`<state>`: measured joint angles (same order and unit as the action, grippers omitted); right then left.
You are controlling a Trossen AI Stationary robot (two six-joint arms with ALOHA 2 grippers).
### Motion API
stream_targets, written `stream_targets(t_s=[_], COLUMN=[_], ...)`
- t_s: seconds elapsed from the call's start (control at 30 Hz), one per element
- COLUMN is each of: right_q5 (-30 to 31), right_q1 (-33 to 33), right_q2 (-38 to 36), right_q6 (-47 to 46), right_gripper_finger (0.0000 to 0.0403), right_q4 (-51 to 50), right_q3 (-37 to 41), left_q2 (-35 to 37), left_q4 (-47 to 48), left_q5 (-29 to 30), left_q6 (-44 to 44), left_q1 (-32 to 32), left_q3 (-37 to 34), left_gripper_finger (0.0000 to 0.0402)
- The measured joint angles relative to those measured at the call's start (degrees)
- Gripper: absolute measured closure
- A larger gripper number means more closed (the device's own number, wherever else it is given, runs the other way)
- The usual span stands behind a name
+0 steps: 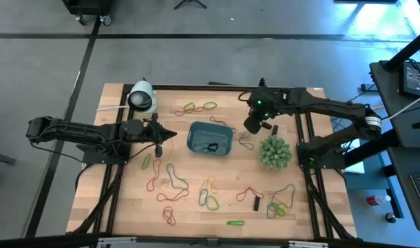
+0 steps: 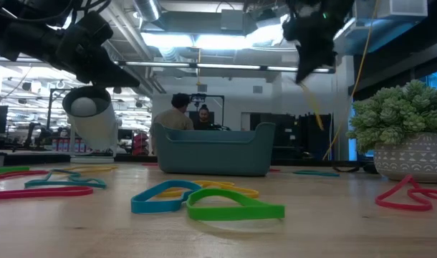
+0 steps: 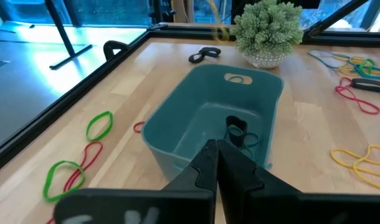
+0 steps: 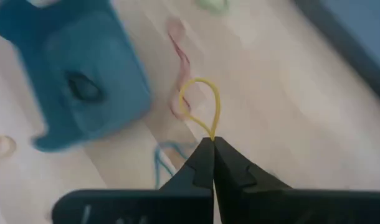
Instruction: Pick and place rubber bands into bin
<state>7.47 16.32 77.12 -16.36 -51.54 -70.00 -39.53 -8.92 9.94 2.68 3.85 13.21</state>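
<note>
Hanging from the tips of the right gripper (image 4: 212, 140) is a yellow rubber band (image 4: 201, 106), its loop dangling free below the pinched-together fingers; the low view shows the same band (image 2: 313, 107) trailing down from that gripper (image 2: 301, 77), which is raised well above the table (image 1: 196, 213). From above, the right gripper (image 1: 251, 126) sits just off the bin's (image 1: 196, 131) right end, with the spiky green plant (image 1: 275, 151) near it on the far side from the bin. Under this gripper, on the wood, lie a red band (image 4: 179, 50) and a blue one (image 4: 165, 158), while the bin (image 4: 115, 68) lies off to one side with a dark band (image 4: 84, 88) inside it. The left gripper (image 1: 170, 136) has its fingers pressed fully together with nothing between them, and it points at the bin from just beyond the left end. Its wrist view shows the bin (image 3: 177, 118) right ahead of the closed tips (image 3: 215, 146), with dark bands (image 3: 237, 127) resting on the bin's floor. More rubber bands (image 1: 196, 196), red, green, yellow and orange, lie scattered over the table on the side of both grippers nearer the front edge, and a few sit beyond the bin. A white dome-shaped object (image 1: 141, 96) stands near the left arm.
</note>
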Motion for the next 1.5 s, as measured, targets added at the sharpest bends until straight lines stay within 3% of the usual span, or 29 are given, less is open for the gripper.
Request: stream_targets(t_s=[0.3, 0.57, 1.17, 1.5], right_q5=[0.3, -5.1, -7.6, -7.7], right_q1=[-5.6, -8.4, -9.7, -9.7], right_q2=[3.6, 9.5, 31.3, 36.8], right_q6=[5.3, 6.5, 7.5, 6.0], right_gripper_finger=[0.0403, 0.0403, 0.0403, 0.04], right_q4=[12.7, 21.5, 26.2, 26.1], right_q3=[-7.6, -7.7, -7.7, -7.7], left_q2=[0.0, 0.0, 0.0, 0.0], left_q4=[-0.1, 0.0, -0.1, -0.2], left_q5=[0.0, -0.6, -0.6, 0.2], left_q6=[-0.4, -0.3, 0.1, 0.1], left_q1=[0.0, 0.0, 0.0, 0.0], left_q3=[0.0, 0.0, 0.0, 0.0], left_gripper_finger=[0.04, 0.04, 0.0399, 0.0399])
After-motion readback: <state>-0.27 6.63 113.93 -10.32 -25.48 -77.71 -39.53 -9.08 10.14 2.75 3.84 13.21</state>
